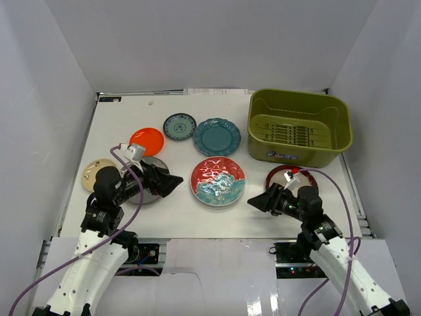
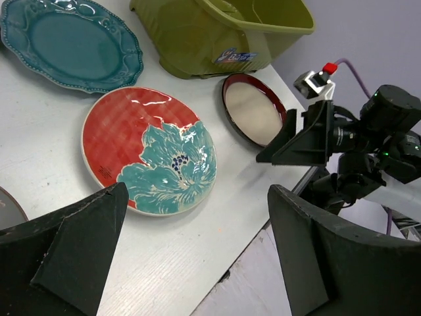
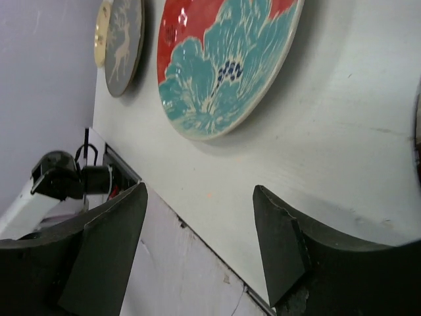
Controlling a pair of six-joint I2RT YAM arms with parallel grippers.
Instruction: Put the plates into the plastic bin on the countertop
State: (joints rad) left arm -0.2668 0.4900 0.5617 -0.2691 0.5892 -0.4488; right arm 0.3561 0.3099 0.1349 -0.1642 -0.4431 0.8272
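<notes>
The olive-green plastic bin [image 1: 329, 151] [image 2: 197, 39] stands at the back right of the white countertop [image 1: 131, 112] with no plate in it. Laid out on the countertop are the red-teal plate [image 1: 218, 181] [image 2: 131, 138] [image 3: 223, 59], a teal scalloped plate [image 1: 217, 137] [image 2: 66, 43], a small teal-white one [image 1: 179, 126], an orange one [image 1: 147, 141], a beige one [image 1: 92, 172] and a cream plate with a dark-red rim [image 1: 281, 174] [image 2: 250, 108]. A grey plate [image 3: 123, 39] lies partly under my left arm. My left gripper [image 1: 174, 182] [image 2: 197, 197] hangs open just left of the red-teal plate. Open too, my right gripper [image 1: 256, 201] [image 3: 199, 194] sits at that plate's near right, over the countertop.
Pale walls close in the countertop on the left, back and right. A metal rail [image 1: 197, 242] runs along its near edge. Purple cables [image 1: 125, 217] trail from both wrists. The two grippers point at each other across the red-teal plate.
</notes>
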